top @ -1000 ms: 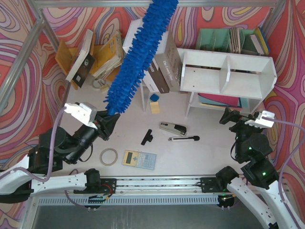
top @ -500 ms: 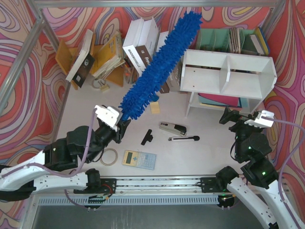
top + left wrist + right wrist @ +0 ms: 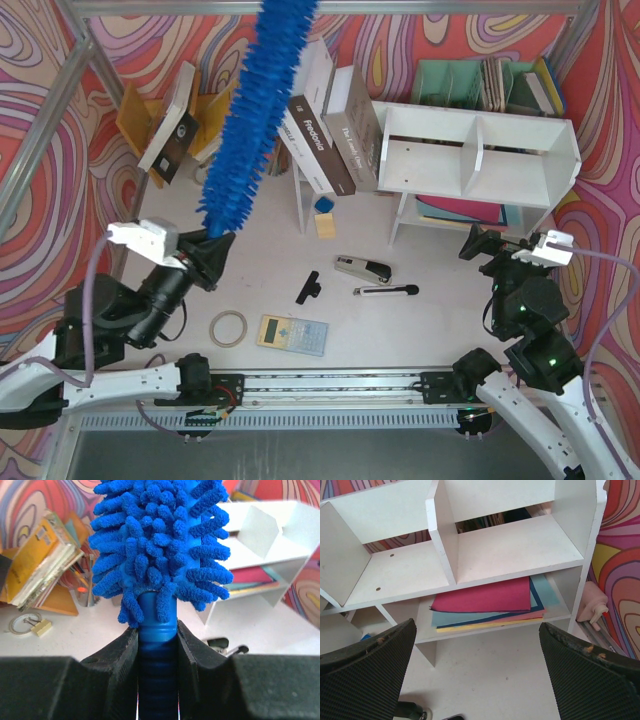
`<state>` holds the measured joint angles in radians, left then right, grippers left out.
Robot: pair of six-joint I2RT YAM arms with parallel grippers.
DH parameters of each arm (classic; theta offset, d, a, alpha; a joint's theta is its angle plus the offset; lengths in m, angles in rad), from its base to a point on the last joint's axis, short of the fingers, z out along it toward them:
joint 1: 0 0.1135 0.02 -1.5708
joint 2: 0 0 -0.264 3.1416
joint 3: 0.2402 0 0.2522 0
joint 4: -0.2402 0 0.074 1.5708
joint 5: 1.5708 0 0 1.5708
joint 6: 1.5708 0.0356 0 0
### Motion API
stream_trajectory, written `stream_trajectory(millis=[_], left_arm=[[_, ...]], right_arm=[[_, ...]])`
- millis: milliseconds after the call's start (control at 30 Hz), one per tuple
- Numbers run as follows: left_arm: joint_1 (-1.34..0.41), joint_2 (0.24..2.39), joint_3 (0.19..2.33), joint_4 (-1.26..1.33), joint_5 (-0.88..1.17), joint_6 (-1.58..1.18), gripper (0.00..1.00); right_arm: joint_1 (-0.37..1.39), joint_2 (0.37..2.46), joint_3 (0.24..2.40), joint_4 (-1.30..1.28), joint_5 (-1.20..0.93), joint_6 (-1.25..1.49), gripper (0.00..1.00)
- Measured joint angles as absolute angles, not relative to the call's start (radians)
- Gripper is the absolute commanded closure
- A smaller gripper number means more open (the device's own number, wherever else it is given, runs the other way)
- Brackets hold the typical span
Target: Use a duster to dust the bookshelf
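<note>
My left gripper (image 3: 215,245) is shut on the slim blue handle of the fluffy blue duster (image 3: 250,110). The duster rises up and away from it over the left half of the table, well left of the bookshelf. In the left wrist view both black fingers (image 3: 120,660) press the ribbed handle of the duster (image 3: 160,545). The white bookshelf (image 3: 478,150) stands at the back right, with its central divider and coloured sheets on its lower tier (image 3: 485,600). My right gripper (image 3: 478,245) hangs open in front of the bookshelf (image 3: 395,575), nothing between its fingers.
Leaning books (image 3: 320,130) stand left of the shelf, a yellow book rack (image 3: 190,115) at the back left, a green file organiser (image 3: 490,85) behind the shelf. On the table lie a black stapler (image 3: 362,268), a utility knife, a calculator (image 3: 292,334) and a tape roll (image 3: 228,328).
The left arm has swung the duster back to the left: half a second ago its head reached toward the shelf's left end, now it points up over the books. The right arm is still.
</note>
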<state>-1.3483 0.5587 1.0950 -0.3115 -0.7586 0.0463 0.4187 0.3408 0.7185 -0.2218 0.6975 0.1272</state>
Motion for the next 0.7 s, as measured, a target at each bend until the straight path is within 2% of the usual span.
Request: stream_trajectory(millis=[200, 433, 700], left_arm=[[-1.348, 0.550, 1.095, -0.237, -0.905, 0.068, 1.00], [-1.348, 0.624, 1.128, -0.375, -1.118, -0.044, 1.00], [-1.346, 0.653, 1.157, -0.592, -1.126, -0.229, 1.00]], right_arm=[[0.419, 0.341, 0.719, -0.222, 0.696, 0.128, 0.01], [0.419, 0.341, 0.719, -0.222, 0.694, 0.128, 0.01], [0.419, 0.342, 0.719, -0.222, 0.688, 0.128, 0.01]])
